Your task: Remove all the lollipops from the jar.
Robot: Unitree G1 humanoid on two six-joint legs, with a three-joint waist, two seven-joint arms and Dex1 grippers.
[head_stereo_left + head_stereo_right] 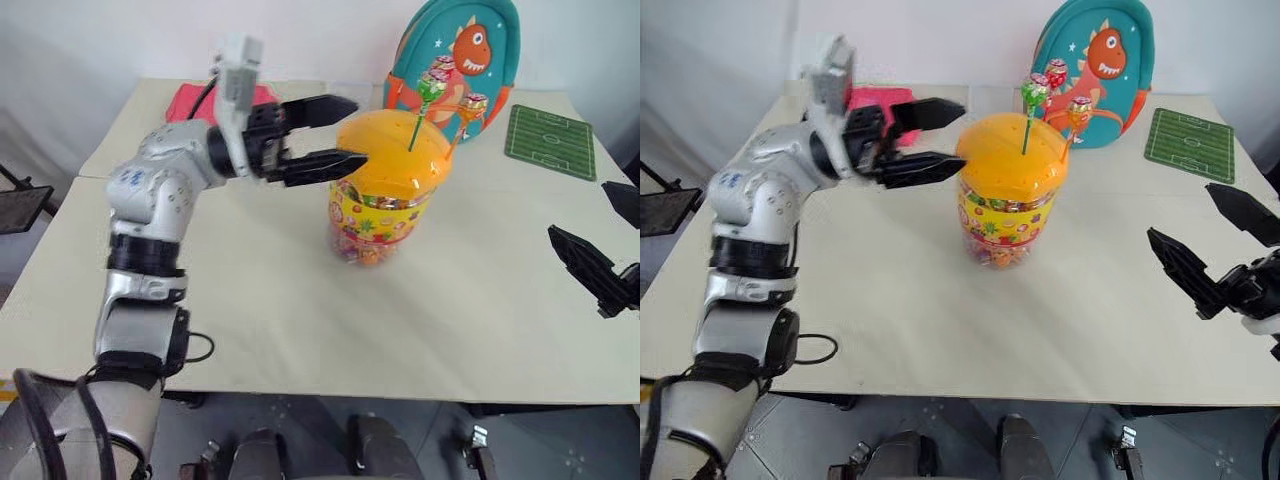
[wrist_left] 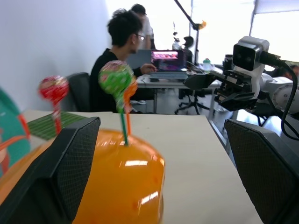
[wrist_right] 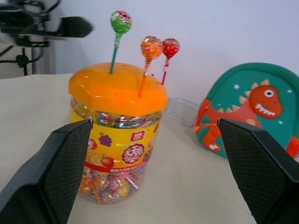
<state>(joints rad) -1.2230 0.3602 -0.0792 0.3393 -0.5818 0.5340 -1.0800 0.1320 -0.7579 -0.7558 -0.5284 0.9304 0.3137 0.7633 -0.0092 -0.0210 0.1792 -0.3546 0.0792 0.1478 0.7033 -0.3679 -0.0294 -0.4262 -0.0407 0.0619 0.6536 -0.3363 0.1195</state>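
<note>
The jar (image 1: pixel 383 195), a clear tub with an orange domed lid, stands mid-table. Three lollipops stick upright from its lid: a green-wrapped one (image 1: pixel 432 88) on a green stick, a red one (image 1: pixel 443 65), and an orange-stick one (image 1: pixel 475 103); the right wrist view shows them too (image 3: pixel 121 21). My left gripper (image 1: pixel 356 131) is open, held level just left of the lid, its fingers (image 2: pixel 70 163) flanking the dome's near side and touching nothing. My right gripper (image 1: pixel 1180 210) is open and empty above the table's right side, well clear of the jar.
A teal dinosaur backpack (image 1: pixel 455 45) stands behind the jar. A green football-pitch mat (image 1: pixel 550 140) lies at the back right, a pink item (image 1: pixel 195 100) at the back left. A person (image 2: pixel 119 60) sits at a desk beyond the table.
</note>
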